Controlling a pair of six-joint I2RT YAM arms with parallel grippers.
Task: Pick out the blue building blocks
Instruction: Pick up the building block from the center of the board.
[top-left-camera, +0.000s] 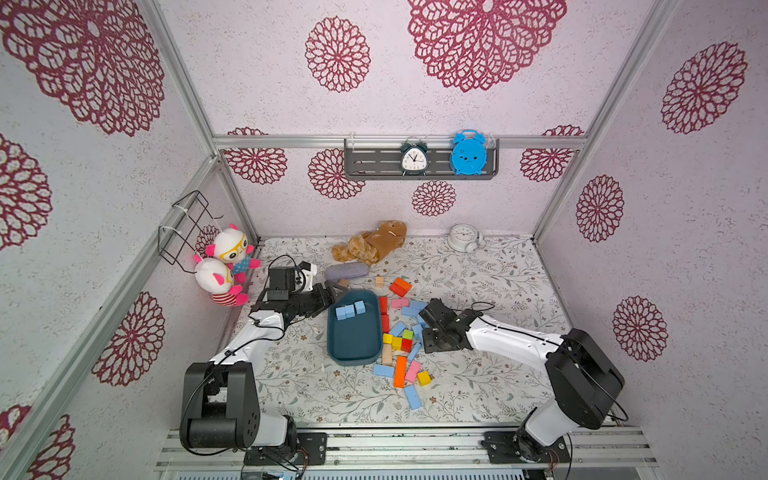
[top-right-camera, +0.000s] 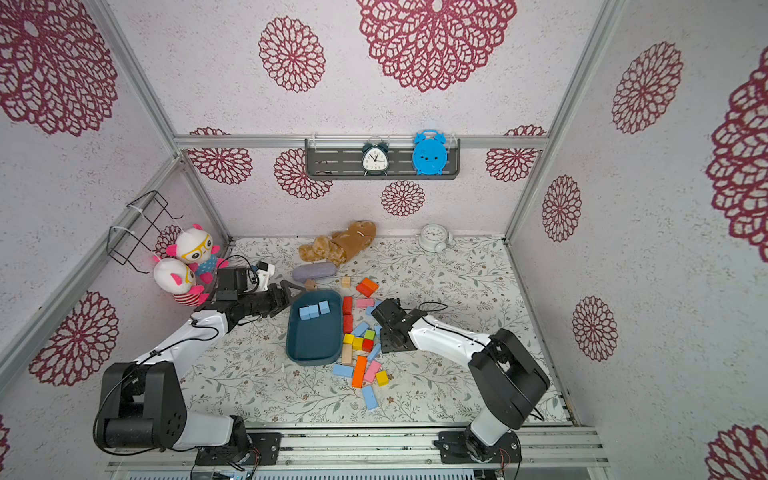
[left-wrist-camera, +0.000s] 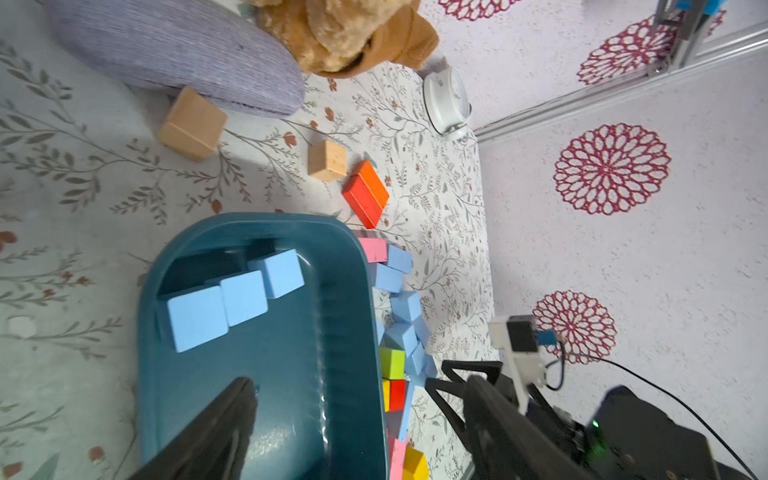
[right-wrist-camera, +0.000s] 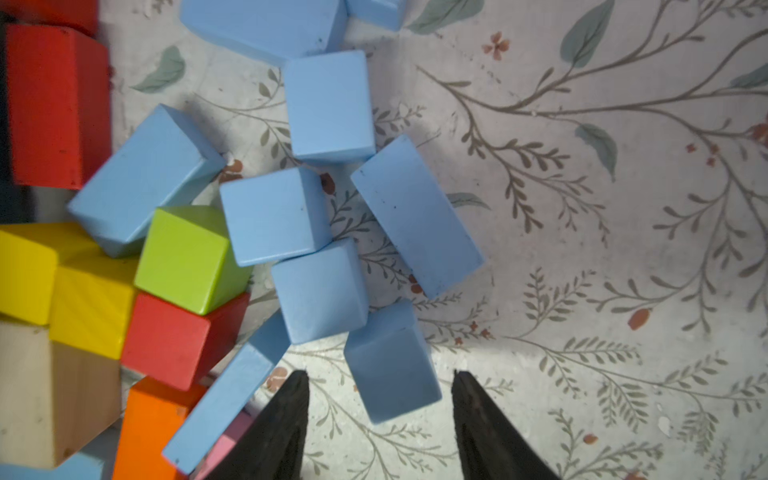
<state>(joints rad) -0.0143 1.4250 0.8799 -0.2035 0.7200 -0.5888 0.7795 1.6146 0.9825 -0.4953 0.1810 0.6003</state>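
Left gripper (left-wrist-camera: 338, 380): fingers spread wide, nothing between them. One finger (left-wrist-camera: 228, 419) hangs over the dark teal tray (left-wrist-camera: 353, 299); the second sits outside the rim, on the side of the loose pile.

Three blue building blocks (left-wrist-camera: 237, 297) lie in a row at the tray's far end, each touching its neighbour.

Right gripper (right-wrist-camera: 380, 376): tips part-way apart, empty, pointing down at the floral mat (right-wrist-camera: 582, 249). One blue block (right-wrist-camera: 390, 365) lies skewed between and just ahead of the tips, with mat visible on both sides and no contact that I can see.

Beyond it is a cluster of blue cubes (right-wrist-camera: 328, 108), packed close. One touches the green cube (right-wrist-camera: 187, 257), which rests beside a red cube (right-wrist-camera: 174, 336).

In a top view, two blue bars (top-left-camera: 412, 397) lie apart from the cluster, nearer my bases.
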